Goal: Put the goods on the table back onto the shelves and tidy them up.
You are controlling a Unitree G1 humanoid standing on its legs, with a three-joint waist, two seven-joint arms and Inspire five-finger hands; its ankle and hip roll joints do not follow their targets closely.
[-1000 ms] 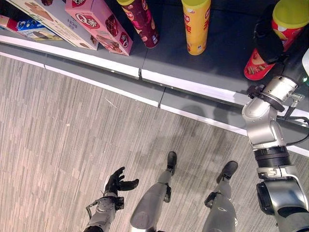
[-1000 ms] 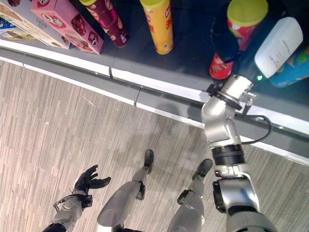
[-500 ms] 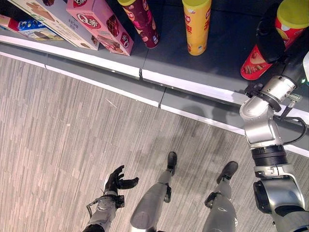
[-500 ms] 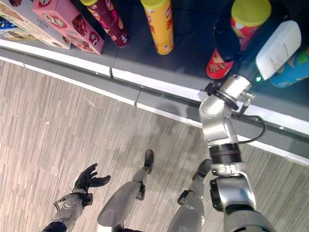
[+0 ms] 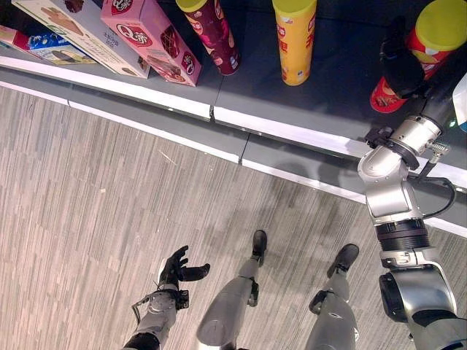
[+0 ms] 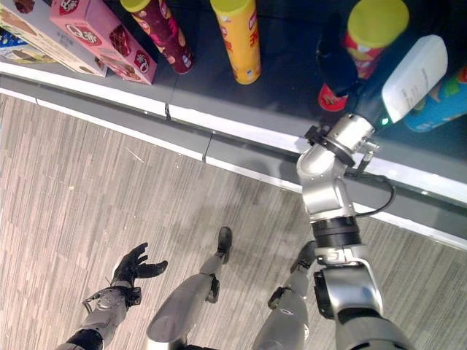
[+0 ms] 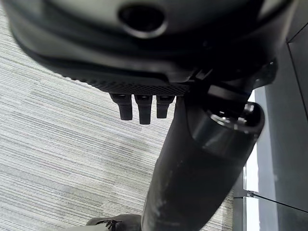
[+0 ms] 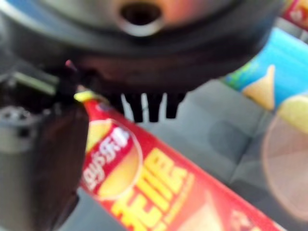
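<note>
My right robot hand is at the upper right of the left eye frame, reached onto the dark shelf and opened around the red chip can with the yellow lid; dark fingers cover the can's lower part, and the can leans a little. In the right wrist view the red can lies right past the fingers, with the thumb bulk beside it, and this hand is opening around the can. My left robot hand hangs low at the lower left of the frame over the grey striped floor, fingers loosely spread with the thumb sticking out, holding nothing; the left wrist view shows its fingertips straight over the same floor. Along the shelf in the top of the frame: a yellow chip can upright at top centre, a maroon chip can just left of it, then a pink box leaning next to that, a large pale box further left, and a blue packet at the far upper left under the pale box. In the right eye view the white shell of my right hand sits just right of the red can, tilted, with a blue can beside it at the right edge. The shelf's front edge has a white strip running diagonally across the frame. Red can is well apart from the yellow one.
</note>
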